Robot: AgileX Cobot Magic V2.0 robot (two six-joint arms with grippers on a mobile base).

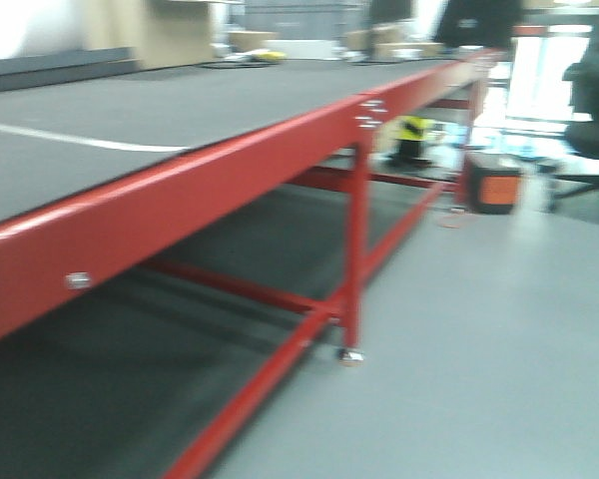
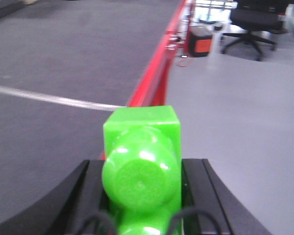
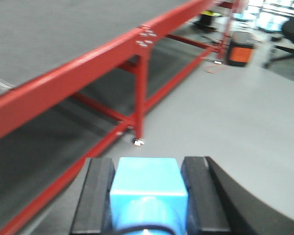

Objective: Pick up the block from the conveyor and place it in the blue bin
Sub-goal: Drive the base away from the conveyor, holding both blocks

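No text, label, brand, number or sign can be read in any view. The orange and black box (image 1: 494, 185) on the floor (image 1: 499, 329) and the yellow and black object (image 1: 414, 130) beneath the conveyor (image 1: 180, 110) are too blurred to show lettering. The green block (image 2: 142, 147) and the blue block (image 3: 148, 188) show plain faces.

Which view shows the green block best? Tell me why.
The left wrist view: the green block sits close up, clamped in the left gripper. The front view misses it; the right wrist view shows only a blue block.
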